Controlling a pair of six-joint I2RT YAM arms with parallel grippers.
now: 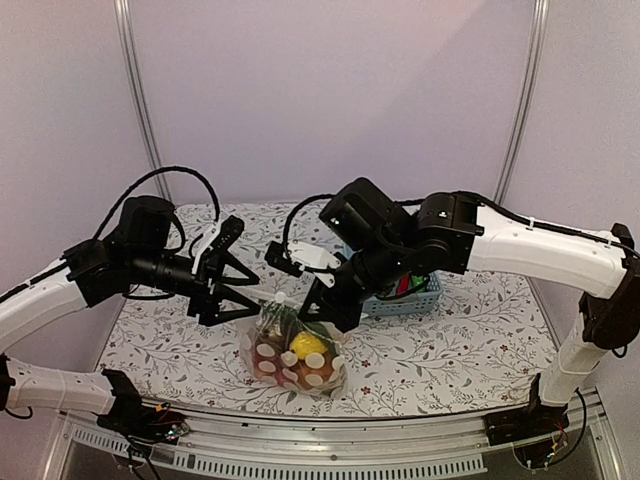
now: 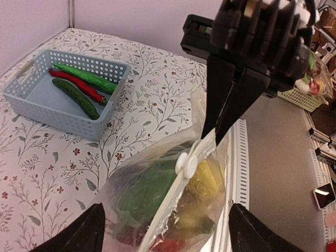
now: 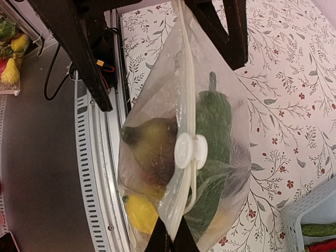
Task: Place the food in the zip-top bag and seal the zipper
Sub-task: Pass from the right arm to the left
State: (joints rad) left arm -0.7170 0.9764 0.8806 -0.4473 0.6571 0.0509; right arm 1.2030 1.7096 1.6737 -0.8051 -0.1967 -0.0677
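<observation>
The clear zip-top bag [image 1: 296, 352] stands at the table's front edge, holding a yellow lemon-like piece [image 3: 139, 212], a brown piece [image 3: 152, 149] and green vegetables [image 3: 212, 118]. Its zipper [image 3: 185, 89] runs along the raised mouth edge, with a white slider [image 3: 190, 151] partway along. My right gripper [image 3: 170, 240] is shut on one end of the mouth edge; it also shows in the left wrist view [image 2: 223, 123]. My left gripper [image 2: 165, 212] is wide open, its fingers either side of the bag's other end, not touching. Two green cucumbers [image 2: 79, 97] and a red chili [image 2: 79, 85] lie in the basket.
The light-blue slotted basket [image 1: 405, 300] sits right of the bag on the flowered tablecloth; it also shows in the left wrist view [image 2: 31, 102]. A slotted metal rail [image 3: 86, 157] runs along the table's front edge, just beside the bag.
</observation>
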